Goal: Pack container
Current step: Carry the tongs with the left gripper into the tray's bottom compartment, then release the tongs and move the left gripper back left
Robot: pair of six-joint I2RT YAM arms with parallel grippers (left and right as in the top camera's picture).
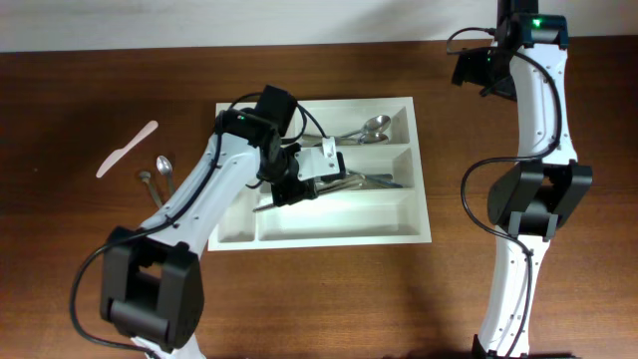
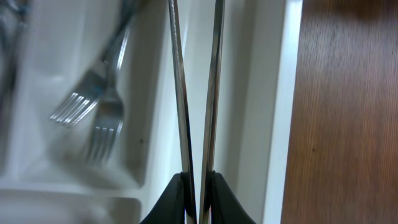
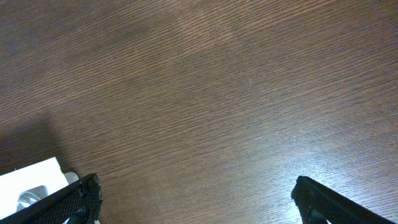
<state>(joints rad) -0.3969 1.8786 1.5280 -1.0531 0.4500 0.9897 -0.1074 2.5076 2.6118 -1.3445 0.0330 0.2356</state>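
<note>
A white cutlery tray (image 1: 424, 199) lies in the middle of the table. Spoons (image 1: 367, 128) lie in its far compartment and forks (image 1: 371, 181) in the middle one. The forks also show in the left wrist view (image 2: 99, 118). My left gripper (image 1: 289, 186) is over the tray's left part. In its wrist view, the left gripper (image 2: 199, 182) is shut on the two thin arms of metal tongs (image 2: 178, 93) seen edge-on, pointing along the near compartment. My right gripper (image 1: 475, 70) is open and empty over bare table at the far right, as its own view (image 3: 199, 196) shows.
A white plastic knife (image 1: 128, 148) and two metal spoons (image 1: 159, 175) lie on the wood left of the tray. The tray's corner (image 3: 31, 177) shows at the lower left of the right wrist view. The tray's right rim (image 2: 283, 112) borders brown table.
</note>
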